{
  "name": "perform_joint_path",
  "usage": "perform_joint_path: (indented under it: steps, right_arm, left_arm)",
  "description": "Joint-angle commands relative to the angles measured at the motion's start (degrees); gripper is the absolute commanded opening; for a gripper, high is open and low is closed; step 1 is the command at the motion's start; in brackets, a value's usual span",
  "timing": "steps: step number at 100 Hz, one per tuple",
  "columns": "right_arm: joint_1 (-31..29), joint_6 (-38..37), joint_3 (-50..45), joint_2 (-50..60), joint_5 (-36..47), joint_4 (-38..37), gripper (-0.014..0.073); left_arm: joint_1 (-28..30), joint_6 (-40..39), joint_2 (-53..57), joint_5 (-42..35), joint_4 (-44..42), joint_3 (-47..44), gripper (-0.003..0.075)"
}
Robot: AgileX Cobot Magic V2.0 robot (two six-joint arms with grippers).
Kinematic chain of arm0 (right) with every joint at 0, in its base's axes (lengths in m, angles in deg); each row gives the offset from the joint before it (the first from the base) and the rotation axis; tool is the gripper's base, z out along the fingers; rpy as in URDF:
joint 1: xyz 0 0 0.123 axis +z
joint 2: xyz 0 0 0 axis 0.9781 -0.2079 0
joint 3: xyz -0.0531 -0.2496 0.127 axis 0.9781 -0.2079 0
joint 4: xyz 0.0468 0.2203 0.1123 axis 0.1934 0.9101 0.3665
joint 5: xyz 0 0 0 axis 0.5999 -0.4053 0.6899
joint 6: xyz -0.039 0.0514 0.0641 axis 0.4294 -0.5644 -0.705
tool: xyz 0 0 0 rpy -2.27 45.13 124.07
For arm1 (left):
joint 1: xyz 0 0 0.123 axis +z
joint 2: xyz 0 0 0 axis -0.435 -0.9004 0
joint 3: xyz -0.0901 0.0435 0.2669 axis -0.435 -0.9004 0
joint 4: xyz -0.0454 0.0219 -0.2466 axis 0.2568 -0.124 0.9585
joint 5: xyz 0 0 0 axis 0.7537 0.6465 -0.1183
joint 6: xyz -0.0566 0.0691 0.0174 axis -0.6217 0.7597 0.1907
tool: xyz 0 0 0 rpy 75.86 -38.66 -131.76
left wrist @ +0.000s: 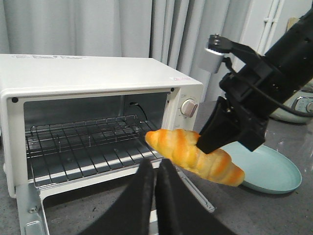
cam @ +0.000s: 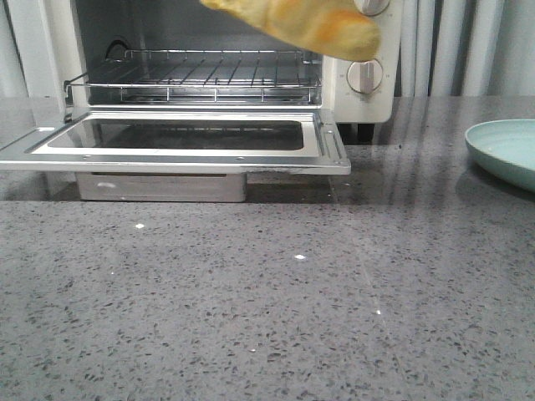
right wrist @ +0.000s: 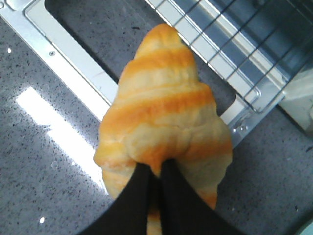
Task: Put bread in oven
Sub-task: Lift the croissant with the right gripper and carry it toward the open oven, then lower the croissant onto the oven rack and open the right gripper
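The bread (left wrist: 195,155), a golden-brown ridged roll, hangs in the air in front of the oven's knob side, above the right end of the open door. It shows at the top of the front view (cam: 305,25) and fills the right wrist view (right wrist: 164,112). My right gripper (right wrist: 155,169) is shut on it; it also shows in the left wrist view (left wrist: 215,139). The cream-white oven (left wrist: 93,78) stands open, its door (cam: 180,138) folded down and its wire rack (cam: 205,75) bare. My left gripper (left wrist: 155,169) is shut and empty, in front of the oven door.
A pale green plate (cam: 506,150) lies on the grey speckled counter (cam: 267,309) to the right of the oven; it also shows in the left wrist view (left wrist: 271,171). Two round knobs (cam: 365,75) sit on the oven's right panel. Curtains hang behind.
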Motion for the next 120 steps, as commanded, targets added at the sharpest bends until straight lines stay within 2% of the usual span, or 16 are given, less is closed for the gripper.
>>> perform_joint_path:
  steps: [1, 22, 56, 120]
  right_arm:
    - [1.10, 0.91, 4.26, -0.04, -2.96, -3.96, -0.0067]
    - [5.07, 0.91, 8.04, -5.08, -2.84, -14.41, -0.0067]
    - [5.49, 0.91, 12.20, -9.96, 1.90, -22.83, -0.0067]
    - [5.04, 2.66, 16.71, -16.18, 8.61, -23.89, -0.0067]
  left_arm:
    - [0.09, -0.11, -0.20, -4.07, 0.36, 1.60, -0.0022]
    - [0.09, -0.11, -0.20, -4.07, 0.36, 1.60, -0.0022]
    - [0.09, -0.11, -0.20, -3.73, 0.36, 1.60, -0.0022]
    - [0.09, -0.11, -0.20, -3.73, 0.36, 1.60, -0.0022]
